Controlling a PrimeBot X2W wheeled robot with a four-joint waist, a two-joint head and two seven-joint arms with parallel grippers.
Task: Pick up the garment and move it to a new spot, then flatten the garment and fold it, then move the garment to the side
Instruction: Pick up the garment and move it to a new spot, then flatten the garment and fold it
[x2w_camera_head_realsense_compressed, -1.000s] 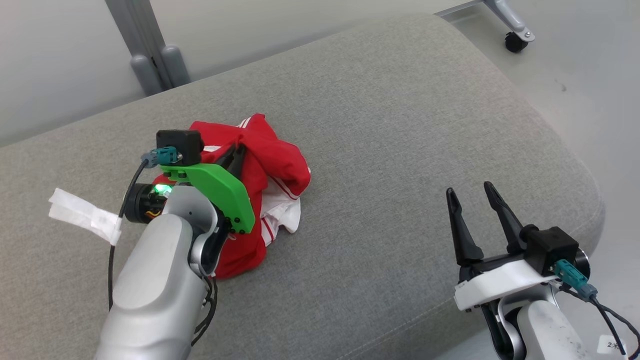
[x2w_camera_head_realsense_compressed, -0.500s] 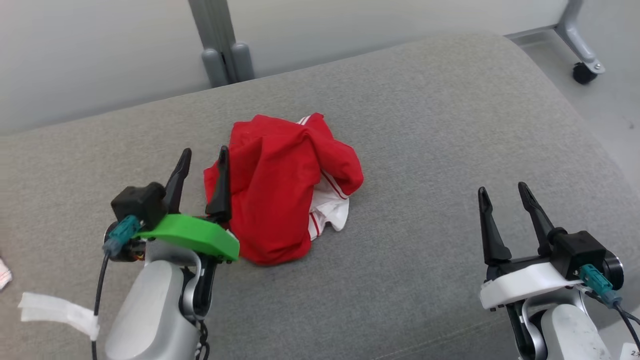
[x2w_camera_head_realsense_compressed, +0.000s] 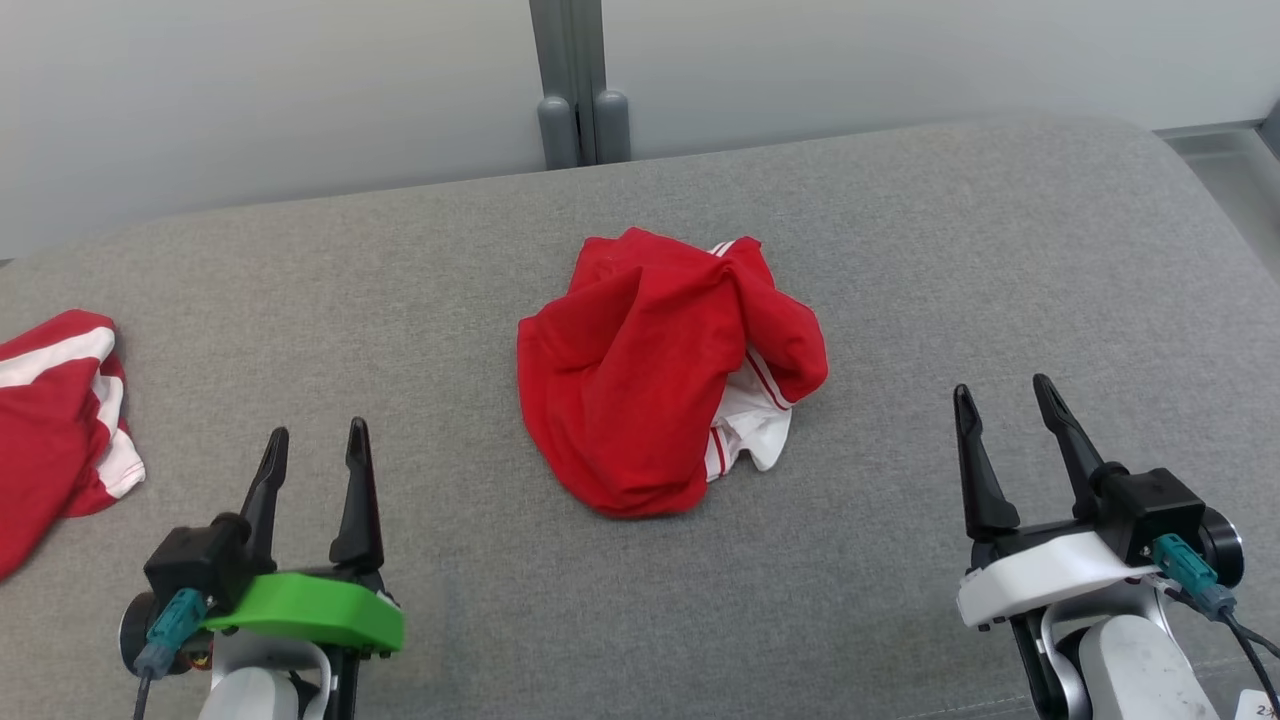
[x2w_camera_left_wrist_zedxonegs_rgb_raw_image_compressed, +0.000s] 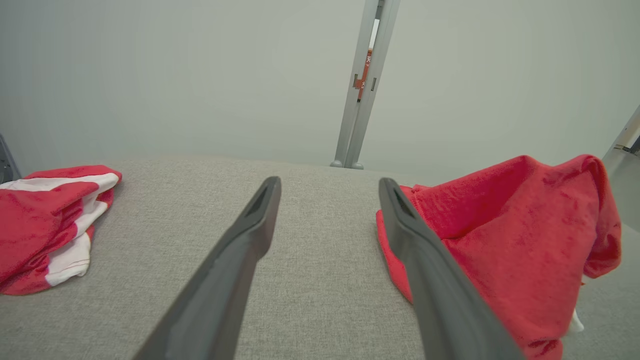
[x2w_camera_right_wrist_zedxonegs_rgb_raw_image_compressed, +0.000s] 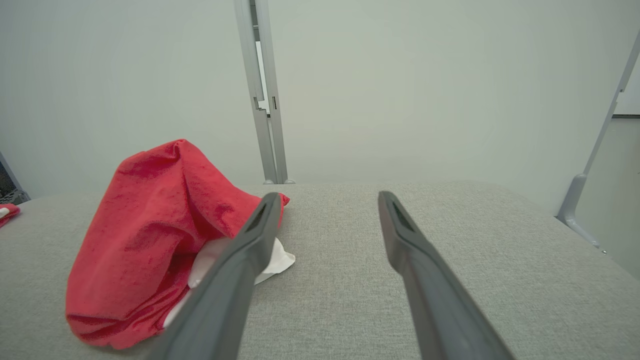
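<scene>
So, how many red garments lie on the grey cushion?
2. One crumpled garment lies in the middle of the cushion; the other garment lies at its left edge, partly outside the picture.

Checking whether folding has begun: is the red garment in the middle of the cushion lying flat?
No, the red garment sits bunched in a crumpled heap on the grey cushion.

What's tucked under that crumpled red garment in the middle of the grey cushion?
Some white fabric with red stripes peeks out at the crumpled red garment's right edge, resting on the grey cushion. How far it runs underneath is covered.
</scene>
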